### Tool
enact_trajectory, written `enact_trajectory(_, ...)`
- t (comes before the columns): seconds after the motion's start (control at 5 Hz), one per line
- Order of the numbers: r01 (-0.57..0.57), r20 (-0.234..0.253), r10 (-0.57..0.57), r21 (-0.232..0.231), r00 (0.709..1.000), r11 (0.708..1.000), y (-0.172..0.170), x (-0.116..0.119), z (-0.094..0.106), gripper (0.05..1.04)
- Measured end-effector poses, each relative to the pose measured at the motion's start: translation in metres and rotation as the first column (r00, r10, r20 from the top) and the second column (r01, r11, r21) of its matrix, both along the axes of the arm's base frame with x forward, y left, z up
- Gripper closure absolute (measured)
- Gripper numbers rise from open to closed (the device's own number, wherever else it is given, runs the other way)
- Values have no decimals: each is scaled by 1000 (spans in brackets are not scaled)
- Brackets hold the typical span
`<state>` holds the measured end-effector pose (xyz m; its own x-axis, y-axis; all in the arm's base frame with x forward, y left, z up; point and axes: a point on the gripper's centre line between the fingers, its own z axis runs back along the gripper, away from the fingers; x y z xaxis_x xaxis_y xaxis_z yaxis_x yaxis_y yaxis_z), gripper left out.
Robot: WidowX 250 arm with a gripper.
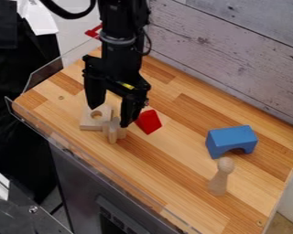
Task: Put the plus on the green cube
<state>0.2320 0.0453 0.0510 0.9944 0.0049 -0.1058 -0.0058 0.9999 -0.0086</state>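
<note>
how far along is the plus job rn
Nothing looks done yet: the wooden plus sits on the wooden table, next to the pale block with a hole. Nothing appears to be in hand; the gripper hangs open close to the plus. Gripping, lifting and placing it all seem left. The coloured blocks on the table are red and blue.

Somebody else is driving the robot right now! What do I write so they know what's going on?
Gripper: open, hanging down close to the plus.
Plus: probably the small wooden piece on the table, beside the square block with a hole.
Done: nothing placed yet.
Left: grab the plus, lift it, put it on the green cube. The coloured blocks I see are a red one and a blue arch, so ask which cube is meant first.
</note>
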Motion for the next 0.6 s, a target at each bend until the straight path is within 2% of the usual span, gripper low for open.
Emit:
enact_trajectory(0.2,-17,-8,17,-2,1000,1000,4,-1,-5,85)
enact_trajectory(0.6,-45,-60,45,-2,997,999,5,-7,-25,85)
